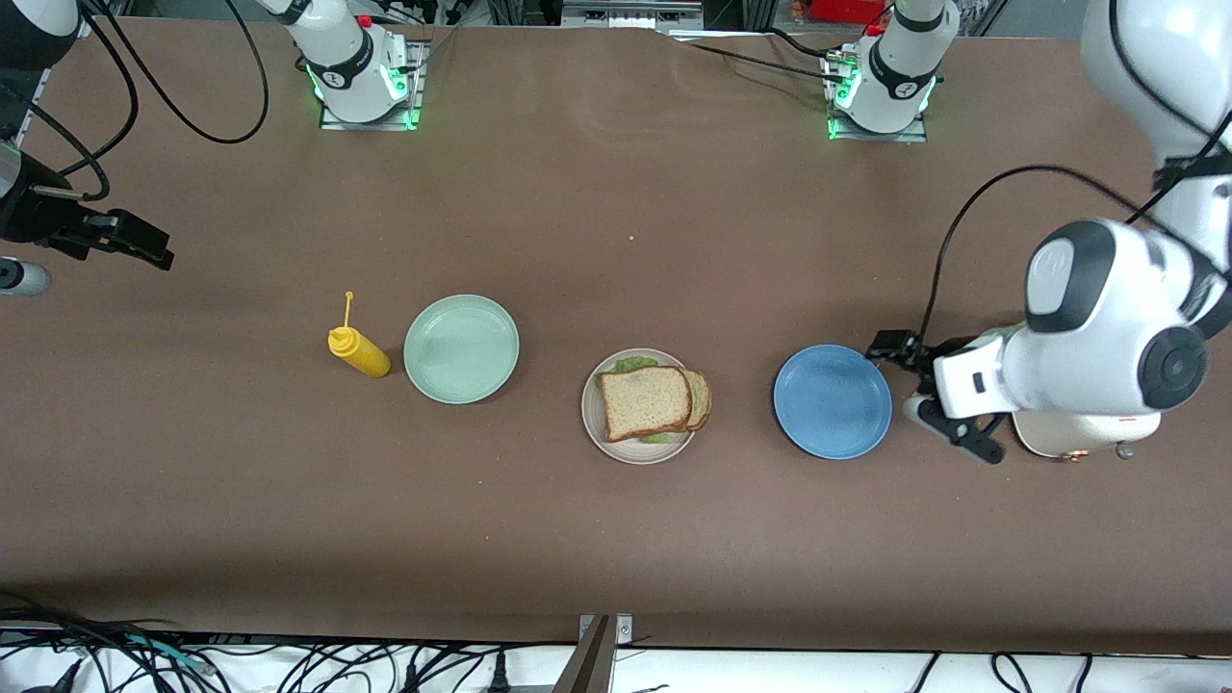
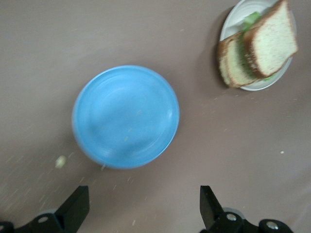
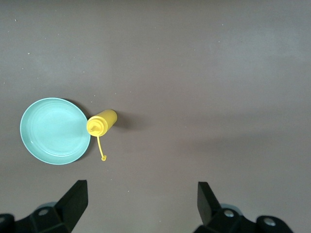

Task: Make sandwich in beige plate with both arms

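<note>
The sandwich (image 1: 646, 401) lies on the beige plate (image 1: 630, 455) at mid-table. Its top bread slice sits askew, a second slice pokes out beside it, and green lettuce (image 1: 630, 365) shows at the edge. The left wrist view also shows the sandwich (image 2: 257, 46) on the beige plate (image 2: 264, 87). My left gripper (image 1: 926, 397) (image 2: 145, 208) hangs open and empty just off the blue plate, toward the left arm's end of the table. My right gripper (image 1: 144, 245) (image 3: 141, 206) is open and empty over bare table at the right arm's end.
A blue plate (image 1: 833, 401) (image 2: 125, 116) lies beside the beige plate. A mint-green plate (image 1: 461, 348) (image 3: 54, 131) and a yellow squeeze bottle (image 1: 359, 351) (image 3: 101, 123) lie toward the right arm's end. A pale rounded object (image 1: 1068, 438) sits partly hidden under the left arm.
</note>
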Available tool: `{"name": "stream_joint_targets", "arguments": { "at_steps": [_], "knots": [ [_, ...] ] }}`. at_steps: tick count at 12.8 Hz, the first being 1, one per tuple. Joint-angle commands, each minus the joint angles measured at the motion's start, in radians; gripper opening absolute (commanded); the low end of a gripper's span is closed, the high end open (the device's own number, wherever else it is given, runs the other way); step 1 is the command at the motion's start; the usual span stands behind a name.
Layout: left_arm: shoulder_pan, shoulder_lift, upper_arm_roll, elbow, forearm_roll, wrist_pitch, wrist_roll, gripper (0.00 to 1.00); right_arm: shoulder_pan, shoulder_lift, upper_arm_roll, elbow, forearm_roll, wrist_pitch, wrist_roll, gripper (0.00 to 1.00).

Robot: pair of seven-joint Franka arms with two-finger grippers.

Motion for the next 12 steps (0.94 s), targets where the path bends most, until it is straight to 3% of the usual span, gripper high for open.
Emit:
{"name": "stream_joint_targets", "arguments": {
  "at_steps": [1, 2, 5, 9, 12],
  "knots": [
    [-0.02, -0.173, 0.009, -0.041, 0.107, -0.065, -0.154, 1.0, 0.004, 0.009, 0.001, 0.026, 0.022, -0.006, -0.01, 1.0],
    [-0.02, -0.231, 0.018, -0.062, 0.116, -0.069, -0.159, 1.0, 0.004, 0.008, 0.001, 0.026, 0.029, -0.004, -0.01, 1.0],
    [-0.125, -0.399, 0.185, -0.142, 0.11, -0.062, -0.161, 1.0, 0.004, 0.006, -0.001, 0.026, 0.049, -0.006, -0.012, 1.0],
    [-0.124, -0.537, 0.193, -0.271, 0.104, -0.007, -0.161, 1.0, 0.004, 0.009, -0.003, 0.026, 0.049, 0.0, -0.015, 1.0],
    [-0.132, -0.549, 0.221, -0.288, 0.102, -0.033, -0.155, 1.0, 0.004, 0.009, -0.003, 0.026, 0.048, 0.0, -0.017, 1.0]
  ]
}}
